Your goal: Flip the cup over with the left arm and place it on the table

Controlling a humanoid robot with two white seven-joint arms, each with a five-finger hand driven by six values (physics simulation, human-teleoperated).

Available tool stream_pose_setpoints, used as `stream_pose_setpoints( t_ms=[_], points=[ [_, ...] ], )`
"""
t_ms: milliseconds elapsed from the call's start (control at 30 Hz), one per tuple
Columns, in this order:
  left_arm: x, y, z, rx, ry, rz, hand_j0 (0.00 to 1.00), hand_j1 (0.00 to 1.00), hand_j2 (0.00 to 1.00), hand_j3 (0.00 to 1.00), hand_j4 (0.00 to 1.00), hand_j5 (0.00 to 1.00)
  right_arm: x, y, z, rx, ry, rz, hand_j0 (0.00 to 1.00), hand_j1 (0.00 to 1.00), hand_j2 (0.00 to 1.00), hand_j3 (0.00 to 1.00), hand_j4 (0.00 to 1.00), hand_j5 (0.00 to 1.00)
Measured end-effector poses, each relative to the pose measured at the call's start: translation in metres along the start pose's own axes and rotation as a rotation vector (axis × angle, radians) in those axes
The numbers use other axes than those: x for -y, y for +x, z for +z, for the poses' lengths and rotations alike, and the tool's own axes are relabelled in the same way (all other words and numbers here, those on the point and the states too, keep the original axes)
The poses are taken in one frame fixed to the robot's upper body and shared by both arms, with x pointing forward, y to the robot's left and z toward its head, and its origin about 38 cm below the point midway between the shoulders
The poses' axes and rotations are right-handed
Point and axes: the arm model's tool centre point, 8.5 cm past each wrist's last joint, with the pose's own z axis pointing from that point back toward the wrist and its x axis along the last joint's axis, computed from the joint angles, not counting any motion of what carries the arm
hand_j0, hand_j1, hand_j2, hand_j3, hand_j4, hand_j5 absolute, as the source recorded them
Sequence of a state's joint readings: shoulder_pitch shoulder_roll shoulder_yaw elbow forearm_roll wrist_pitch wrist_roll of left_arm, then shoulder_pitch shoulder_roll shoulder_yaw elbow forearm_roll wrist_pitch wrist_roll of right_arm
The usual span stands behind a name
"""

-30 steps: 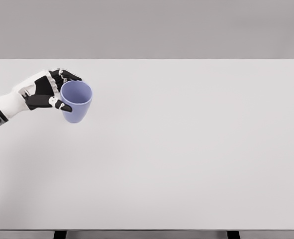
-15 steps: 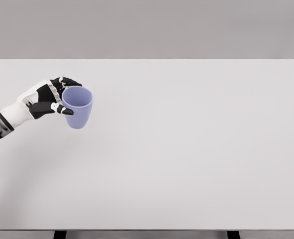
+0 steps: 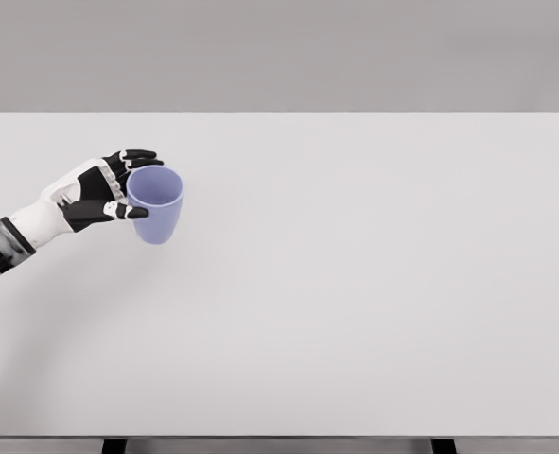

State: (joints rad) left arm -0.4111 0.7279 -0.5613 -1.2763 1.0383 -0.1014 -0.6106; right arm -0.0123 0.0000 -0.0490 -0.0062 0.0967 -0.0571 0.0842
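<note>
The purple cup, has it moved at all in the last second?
Yes. The cup has drifted slightly right and toward the table's near edge, in the left hand.

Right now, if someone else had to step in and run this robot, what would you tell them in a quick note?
Left hand: fingers wrapped around the purple cup, gripping near its rim.
Right hand: not in view.
Cup: over the left part of the white table, mouth up; whether its base touches the surface is unclear.
Done: cup appears flipped upright.
Left: confirm it sits on the table, open the fingers, pull the hand away.
</note>
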Motion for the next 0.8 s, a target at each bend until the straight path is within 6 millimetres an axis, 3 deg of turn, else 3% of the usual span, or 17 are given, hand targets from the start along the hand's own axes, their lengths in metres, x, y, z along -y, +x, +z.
stream_pose_setpoints(
  t_ms=[267,533,800],
  points=[
    [0.002,-0.001,-0.002,0.004,-0.005,0.002,0.94,0.94,0.94,0.94,0.94,0.94,0.000,0.000,0.000,0.000,0.000,0.000,1.00,1.00,1.00,1.00,1.00,1.00],
    [0.003,0.001,-0.003,0.009,-0.010,0.000,0.95,0.95,0.95,0.95,0.95,0.95,0.000,0.000,0.000,0.000,0.000,0.000,1.00,1.00,1.00,1.00,1.00,1.00],
    [0.005,0.020,-0.005,0.041,-0.028,-0.035,0.96,0.96,0.96,0.96,0.96,0.96,0.000,0.000,0.000,0.000,0.000,0.000,1.00,1.00,1.00,1.00,1.00,1.00]
  ],
)
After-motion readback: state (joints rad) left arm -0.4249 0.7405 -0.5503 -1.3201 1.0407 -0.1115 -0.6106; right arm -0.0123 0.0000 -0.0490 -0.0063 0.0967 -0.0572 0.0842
